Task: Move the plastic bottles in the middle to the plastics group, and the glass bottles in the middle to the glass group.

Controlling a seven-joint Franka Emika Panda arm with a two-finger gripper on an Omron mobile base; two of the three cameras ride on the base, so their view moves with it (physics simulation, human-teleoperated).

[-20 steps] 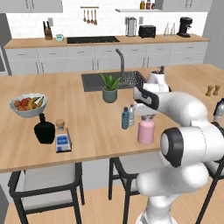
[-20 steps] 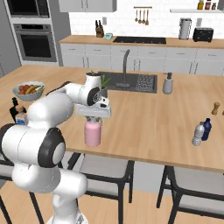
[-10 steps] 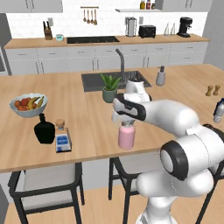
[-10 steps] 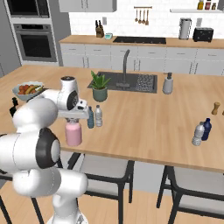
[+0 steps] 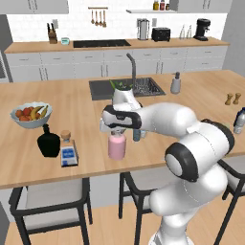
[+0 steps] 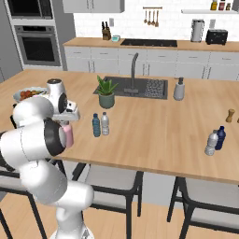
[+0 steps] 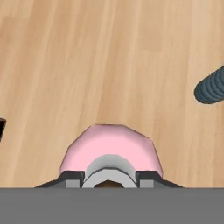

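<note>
My gripper (image 5: 117, 133) is shut on the neck of the pale-pink glass bottle (image 5: 116, 146), upright and low over the wooden counter; whether it touches the wood I cannot tell. In the hand view the pink bottle (image 7: 111, 151) sits between my fingertips (image 7: 72, 178). The glass group, a black flask (image 5: 49, 143) and a square clear bottle (image 5: 68, 152), stands to the left of it. Two slim plastic bottles, teal (image 6: 96, 125) and clear (image 6: 105, 123), stand mid-counter to the right of my gripper (image 6: 68, 123). The plastics group (image 6: 213, 142) is at the far right.
A fruit bowl (image 5: 31, 115) sits behind the black flask. A potted plant (image 6: 106, 92), the sink (image 6: 140, 87) and a soap dispenser (image 6: 179, 89) lie further back. Brown shakers (image 5: 232, 99) stand at the right. Stools are tucked under the counter's near edge.
The arm has swung left along the counter carrying the pink bottle, away from the two slim bottles and toward the black flask. The jaws have stayed shut on it.
</note>
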